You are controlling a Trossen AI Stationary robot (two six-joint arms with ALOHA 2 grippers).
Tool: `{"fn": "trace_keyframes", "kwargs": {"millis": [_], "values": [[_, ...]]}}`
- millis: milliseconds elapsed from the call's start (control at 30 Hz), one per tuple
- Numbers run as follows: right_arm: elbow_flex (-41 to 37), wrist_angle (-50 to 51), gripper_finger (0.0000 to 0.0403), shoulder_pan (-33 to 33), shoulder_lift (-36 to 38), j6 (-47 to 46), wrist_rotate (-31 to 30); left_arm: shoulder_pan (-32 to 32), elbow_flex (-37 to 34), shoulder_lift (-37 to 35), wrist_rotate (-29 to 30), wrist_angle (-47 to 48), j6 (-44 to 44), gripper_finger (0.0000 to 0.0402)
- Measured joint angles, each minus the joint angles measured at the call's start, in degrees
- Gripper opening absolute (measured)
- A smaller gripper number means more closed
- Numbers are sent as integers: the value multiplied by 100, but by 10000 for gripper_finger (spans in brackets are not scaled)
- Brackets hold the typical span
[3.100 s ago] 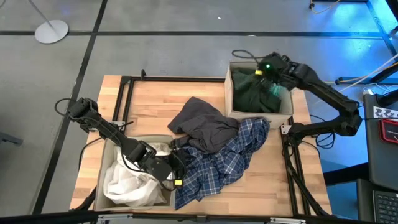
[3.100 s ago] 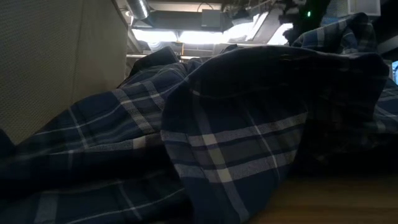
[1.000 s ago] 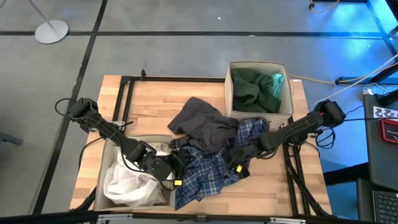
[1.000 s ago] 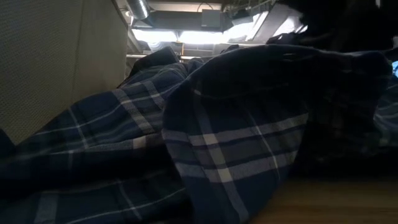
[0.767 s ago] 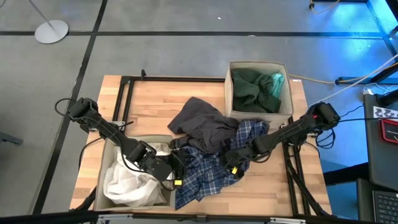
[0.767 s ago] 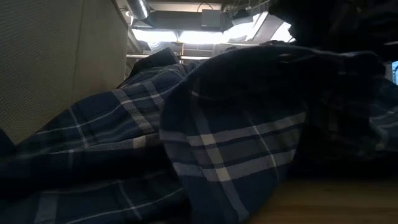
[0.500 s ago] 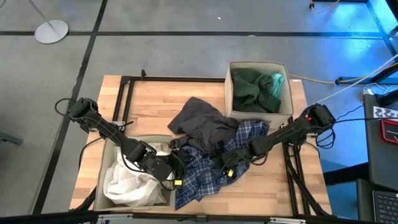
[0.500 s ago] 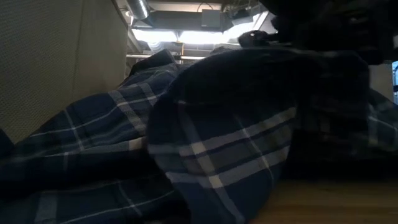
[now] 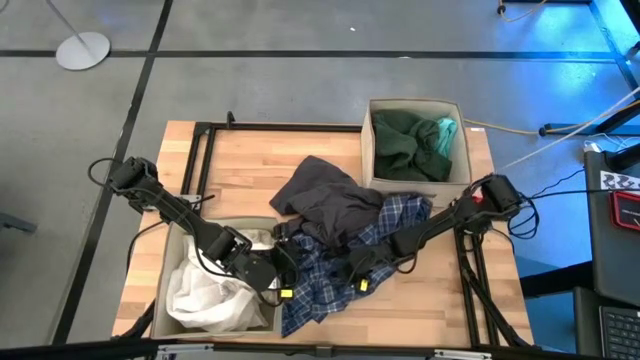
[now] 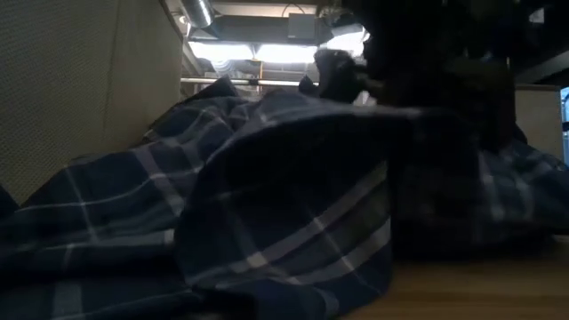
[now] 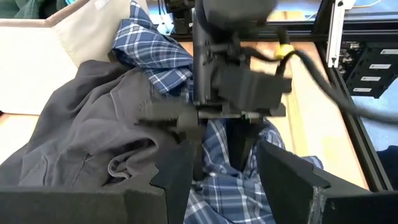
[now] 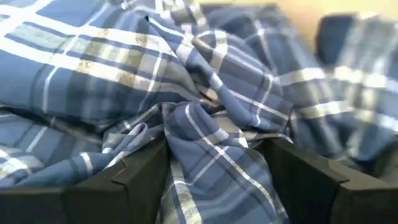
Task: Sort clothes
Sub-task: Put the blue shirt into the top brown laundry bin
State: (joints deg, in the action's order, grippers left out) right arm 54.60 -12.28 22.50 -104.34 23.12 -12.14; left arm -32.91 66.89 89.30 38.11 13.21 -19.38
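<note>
The blue-white plaid shirt (image 9: 325,285) lies crumpled on the table's near middle, and the dark grey garment (image 9: 325,200) lies partly over its far side. My right gripper (image 9: 353,275) is open, low on the shirt's middle, with a ridge of plaid cloth (image 12: 199,140) between its fingers. My left gripper (image 9: 282,274) is open at the shirt's left edge, beside the near left bin; the left wrist view (image 11: 221,183) shows it facing the right gripper (image 11: 239,81). White garments (image 9: 205,290) lie in that bin. A dark green garment (image 9: 400,140) and a teal garment (image 9: 442,135) lie in the far right bin. My right gripper is set on the middle of the plaid shirt with open fingers (image 12: 140,174). It comes slanting down from the table's right side. A bunched fold of the cloth (image 12: 205,124) rises between the fingers. The shirt lies slack on the table.
The near left beige bin (image 9: 160,300) stands by the table's near left corner; its wall fills the low view's left (image 10: 80,89). The far right beige bin (image 9: 368,140) stands at the far right. Bare wood (image 9: 250,170) lies at the far left and near right.
My right gripper has gone toward the table's left and near edges, low across the plaid shirt. The shirt's near part has been pushed a little leftward. My left gripper has kept still.
</note>
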Motion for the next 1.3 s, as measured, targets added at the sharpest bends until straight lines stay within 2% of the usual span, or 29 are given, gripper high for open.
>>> {"fn": "trace_keyframes", "kwargs": {"millis": [267,367,467,667,733,933,1100,1300], "values": [[36,-50,264,7,-751,-168,-261,-2,0,0,0,-14,-43,166],[38,17,244,1,-843,-390,-106,-4,0,0,0,-17,-73,166],[38,146,197,-3,-855,-642,83,-4,0,0,0,-14,-96,166],[41,234,53,0,-869,-904,208,-4,0,0,0,-15,-96,166],[149,460,21,4,-869,-919,207,-4,0,0,0,-15,-110,166],[429,1194,35,91,-614,-1072,116,-7,0,0,-1,-1,-151,166],[449,1736,18,254,9,-1069,74,-7,0,2,-2,33,-162,166],[458,2127,18,510,896,-1127,-469,-7,0,2,-2,91,-168,166]]}}
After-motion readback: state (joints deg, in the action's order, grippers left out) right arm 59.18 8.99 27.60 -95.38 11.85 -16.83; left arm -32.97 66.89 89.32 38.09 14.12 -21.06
